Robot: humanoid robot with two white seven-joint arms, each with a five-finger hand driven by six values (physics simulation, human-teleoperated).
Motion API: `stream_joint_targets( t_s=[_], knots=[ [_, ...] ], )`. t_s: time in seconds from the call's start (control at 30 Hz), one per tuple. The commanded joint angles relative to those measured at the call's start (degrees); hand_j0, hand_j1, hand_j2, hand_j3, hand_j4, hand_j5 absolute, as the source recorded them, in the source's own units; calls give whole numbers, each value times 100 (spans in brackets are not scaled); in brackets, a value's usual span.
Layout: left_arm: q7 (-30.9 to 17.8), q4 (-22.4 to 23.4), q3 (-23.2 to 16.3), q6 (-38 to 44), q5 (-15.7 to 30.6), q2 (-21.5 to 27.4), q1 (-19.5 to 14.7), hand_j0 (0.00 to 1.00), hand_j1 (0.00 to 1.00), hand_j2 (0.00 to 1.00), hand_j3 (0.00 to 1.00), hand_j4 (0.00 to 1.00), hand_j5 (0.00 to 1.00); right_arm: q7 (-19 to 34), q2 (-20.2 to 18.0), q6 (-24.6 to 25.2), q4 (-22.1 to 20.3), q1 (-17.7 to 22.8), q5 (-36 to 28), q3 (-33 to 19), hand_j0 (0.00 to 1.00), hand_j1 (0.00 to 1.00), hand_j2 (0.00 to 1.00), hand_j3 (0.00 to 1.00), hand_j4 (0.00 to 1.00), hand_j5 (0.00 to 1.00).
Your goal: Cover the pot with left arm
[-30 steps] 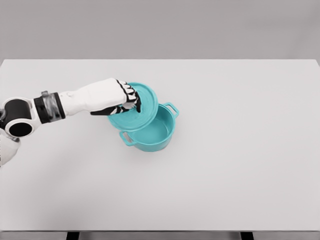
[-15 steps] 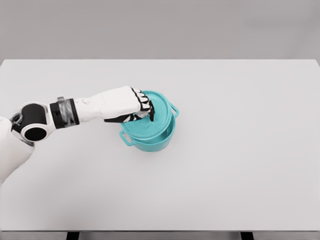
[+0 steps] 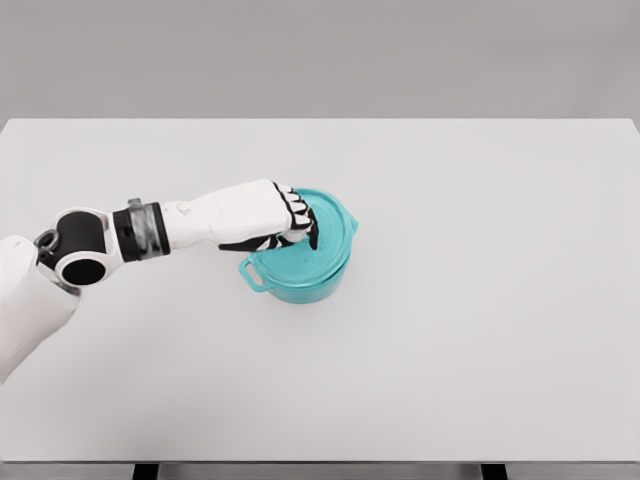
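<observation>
Over the teal pot [image 3: 290, 285] the lid [image 3: 325, 238] looks not quite seated now; left hand [image 3: 275, 217] grips it, lowering it and letting go remain.

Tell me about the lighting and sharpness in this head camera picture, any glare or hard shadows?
Head view: flat, even light, no glare; only a faint soft shadow under the teal pot; left hand on the lid slightly soft-edged.

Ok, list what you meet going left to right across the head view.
Left arm's shoulder joint → forearm → left hand → lid over the pot → bare table.
</observation>
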Motion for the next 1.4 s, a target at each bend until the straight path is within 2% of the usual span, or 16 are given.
stream_joint_targets(
  t_s=[0.0, 0.37, 0.7, 1.07, 1.37],
  knots=[
    [3, 11, -17, 12, -20, -20, 0, 53, 53, 53, 53, 53, 53, 1, 0, 0, 4, 0, 0, 0, 100, 100, 100, 100, 100, 100],
    [3, 90, -26, 12, -29, -38, 9, 54, 54, 54, 54, 54, 54, 1, 0, 0, -5, 0, 0, 0, 100, 100, 100, 100, 100, 100],
    [3, 125, -17, 12, -29, -38, 18, 64, 64, 64, 64, 64, 64, 1, 0, 0, -5, 0, 0, 0, 100, 100, 100, 100, 100, 100],
    [3, 116, -17, 12, -29, -55, 0, 65, 65, 65, 65, 65, 65, 1, 0, 0, 4, 0, 0, 0, 100, 100, 100, 100, 100, 100],
    [3, 125, -17, 12, -29, -99, -44, 69, 69, 69, 69, 69, 69, 1, 0, 0, 4, 0, 0, 0, 100, 100, 100, 100, 100, 100]
  ],
)
